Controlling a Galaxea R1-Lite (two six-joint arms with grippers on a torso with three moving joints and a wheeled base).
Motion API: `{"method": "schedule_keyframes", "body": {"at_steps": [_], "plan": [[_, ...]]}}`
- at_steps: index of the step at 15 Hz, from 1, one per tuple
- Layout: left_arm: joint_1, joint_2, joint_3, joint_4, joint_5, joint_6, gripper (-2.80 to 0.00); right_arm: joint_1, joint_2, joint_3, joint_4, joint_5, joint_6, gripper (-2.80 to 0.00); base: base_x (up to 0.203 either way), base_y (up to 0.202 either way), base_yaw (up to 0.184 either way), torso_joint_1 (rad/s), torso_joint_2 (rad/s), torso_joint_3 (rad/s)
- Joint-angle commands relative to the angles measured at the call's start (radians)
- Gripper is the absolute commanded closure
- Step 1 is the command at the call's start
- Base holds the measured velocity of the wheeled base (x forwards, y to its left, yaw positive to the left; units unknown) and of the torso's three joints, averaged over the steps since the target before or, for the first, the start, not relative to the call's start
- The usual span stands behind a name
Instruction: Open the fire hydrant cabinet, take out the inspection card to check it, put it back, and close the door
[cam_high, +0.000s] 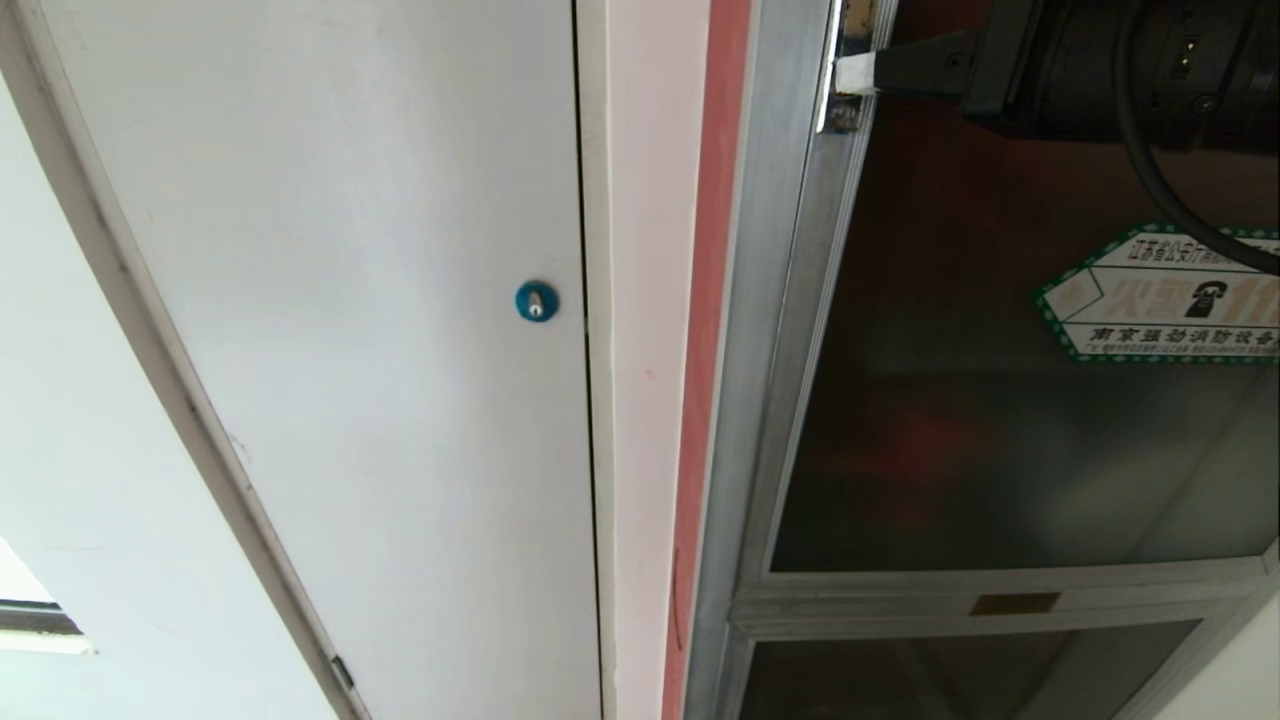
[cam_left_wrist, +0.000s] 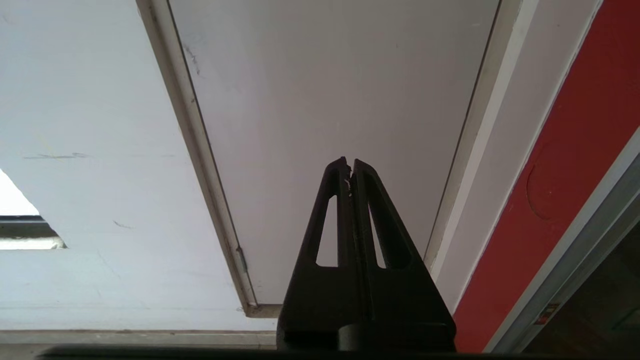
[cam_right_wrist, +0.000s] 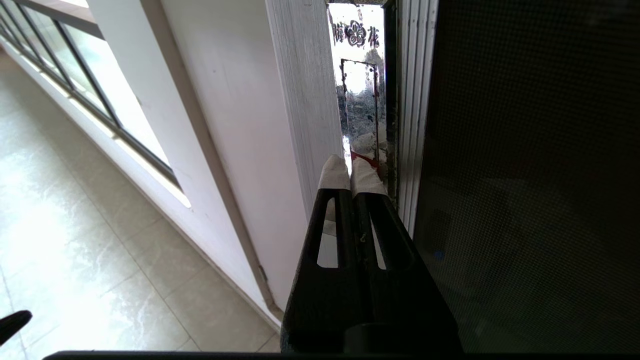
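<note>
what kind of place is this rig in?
Likely a corridor in a public or office building: a wall-mounted fire hydrant cabinet with a tinted glass door, a white panel door beside it, and a tiled floor running along windows.

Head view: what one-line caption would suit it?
Shut right gripper pokes at the edge of the dark glass door, beside a white panel door.

Glossy tinted-glass door (cam_high: 1000, 420), brushed-aluminium frame (cam_high: 770, 300)
</note>
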Motion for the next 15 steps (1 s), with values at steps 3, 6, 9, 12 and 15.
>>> {"method": "schedule_keyframes", "body": {"at_steps": [3, 6, 9, 12, 15], "plan": [[0.000, 0.001, 0.012, 0.000, 0.000, 0.000, 0.00, -0.009, 0.009, 0.000, 0.007, 0.001, 0.000, 0.00, 0.000, 0.000, 0.000, 0.000, 0.00, 0.000], [0.000, 0.001, 0.012, 0.000, 0.000, 0.000, 0.00, -0.009, 0.009, 0.000, 0.043, 0.001, -0.001, 0.00, 0.000, 0.000, 0.000, 0.000, 0.00, 0.000], [0.000, 0.001, 0.012, 0.000, 0.000, 0.000, 0.00, -0.010, 0.002, 0.004, 0.048, 0.001, -0.003, 0.00, 0.000, 0.000, 0.000, 0.000, 0.00, 0.000], [0.000, 0.001, 0.012, 0.000, 0.000, 0.000, 0.00, -0.008, -0.030, 0.014, 0.053, 0.003, -0.001, 0.00, 0.000, 0.000, 0.000, 0.000, 0.00, 0.000], [0.000, 0.001, 0.011, 0.000, 0.000, 0.000, 0.00, 0.015, -0.105, 0.047, 0.100, 0.013, 0.003, 0.00, 0.000, 0.000, 0.000, 0.000, 0.00, 0.000]]}}
